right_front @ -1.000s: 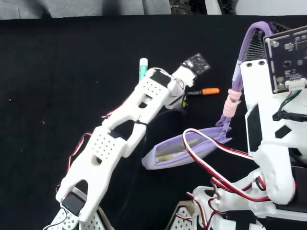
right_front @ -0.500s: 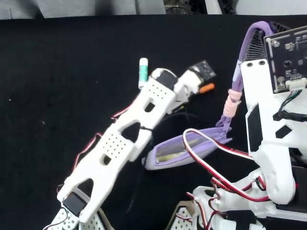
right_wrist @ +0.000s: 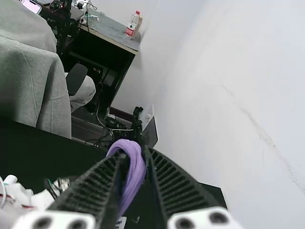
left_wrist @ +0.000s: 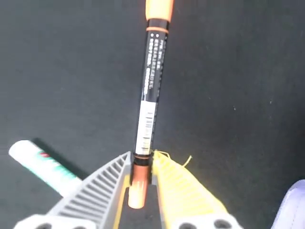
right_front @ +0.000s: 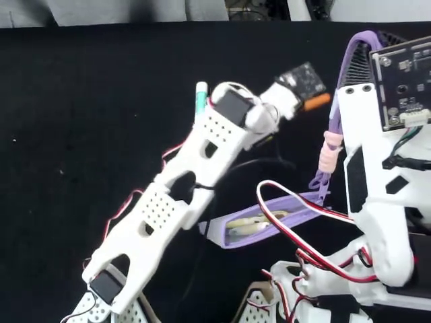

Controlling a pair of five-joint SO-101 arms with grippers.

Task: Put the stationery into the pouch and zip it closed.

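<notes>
My left gripper (left_wrist: 141, 168) is shut on an orange-capped black marker (left_wrist: 151, 95), held above the black table; its orange end (right_front: 316, 102) sticks out past the wrist in the high view. A green-and-white glue stick (right_front: 200, 98) lies on the table beside the left arm, also seen as a white tube (left_wrist: 38, 164). The purple pouch (right_front: 269, 221) hangs open with cream-coloured items inside, lifted by its purple strap (right_front: 328, 145). My right gripper (right_wrist: 134, 164) is shut on that strap loop (right_wrist: 129, 167), high at the right.
The black table (right_front: 81, 121) stretches wide to the left and far side. The right arm's white body (right_front: 377, 202) and red-white cables (right_front: 296, 235) crowd the near right. A desk, chair and grey cloth show in the room behind.
My left gripper has lifted the marker off the table and carried it up and to the right. The pouch has tilted and shifted slightly, its mouth now showing its contents.
</notes>
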